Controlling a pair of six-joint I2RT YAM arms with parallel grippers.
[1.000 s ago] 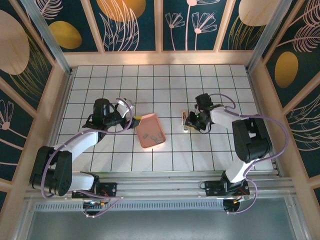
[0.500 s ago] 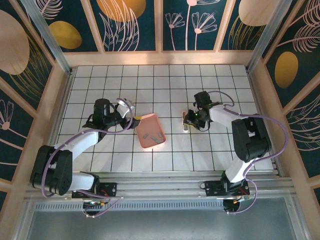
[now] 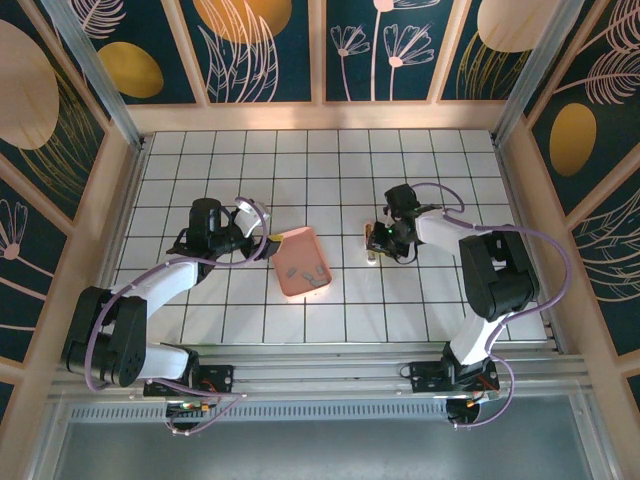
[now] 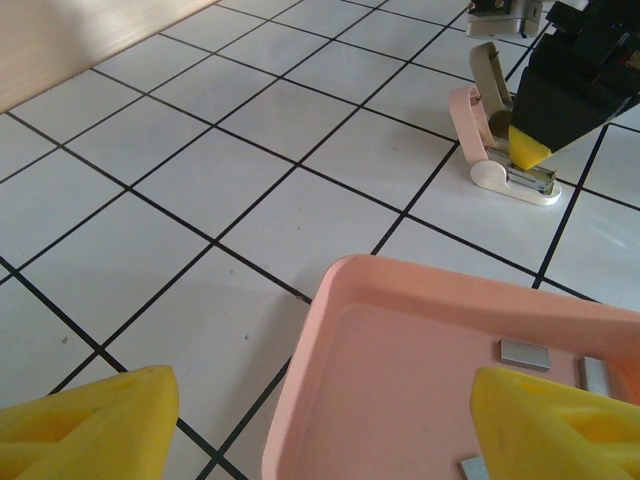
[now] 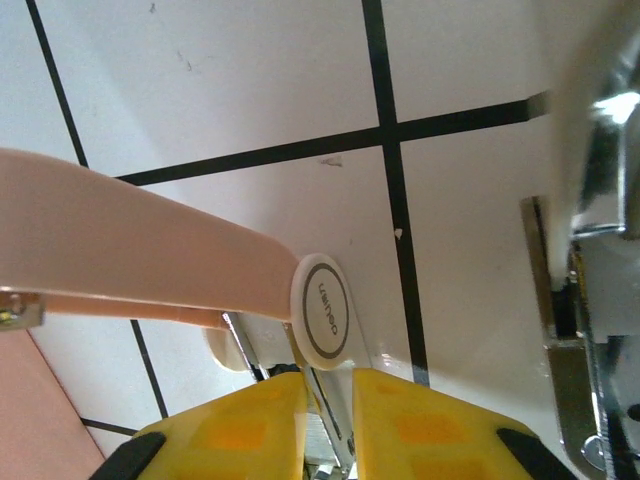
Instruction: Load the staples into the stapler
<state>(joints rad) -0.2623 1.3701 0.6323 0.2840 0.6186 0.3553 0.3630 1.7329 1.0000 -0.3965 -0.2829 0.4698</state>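
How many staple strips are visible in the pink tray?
3 staples in the left wrist view, all in the pink tray: one toward its far rim, one just right of that, one nearer the camera. Others may hide behind the left gripper.

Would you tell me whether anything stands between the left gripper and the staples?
Nothing visible does: the staples lie uncovered in the pink tray, just ahead of the open left gripper.

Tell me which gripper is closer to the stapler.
Right. The right gripper is pinched on the stapler; the left gripper hovers open at the tray rim, apart.
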